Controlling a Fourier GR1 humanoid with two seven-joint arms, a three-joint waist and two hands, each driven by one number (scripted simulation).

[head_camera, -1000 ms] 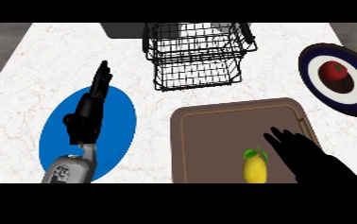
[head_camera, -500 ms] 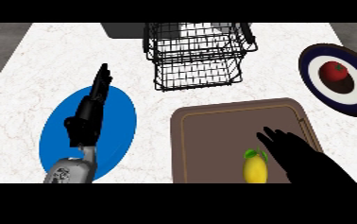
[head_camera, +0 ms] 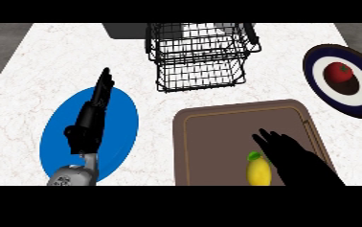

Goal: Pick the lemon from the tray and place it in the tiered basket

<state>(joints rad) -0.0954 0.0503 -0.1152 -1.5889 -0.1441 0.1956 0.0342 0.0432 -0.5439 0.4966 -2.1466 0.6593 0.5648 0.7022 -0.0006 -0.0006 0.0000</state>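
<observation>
Black left hand (head_camera: 90, 118): fingers straight, pointing away; grey forearm (head_camera: 71, 175) at lower edge. Black right hand (head_camera: 293, 156): fingers relaxed, spread, holding nothing.

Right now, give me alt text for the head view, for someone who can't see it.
The right hand is over a brown tray, its open fingers beside the yellow lemon, not curled round it. A black wire tiered basket stands behind the tray. The left hand is open over a blue plate; a dark-rimmed plate sits far right.

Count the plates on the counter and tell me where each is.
2. A blue plate at the left, under the left hand; a navy-rimmed plate with a red fruit at the right edge, partly cut off.
</observation>
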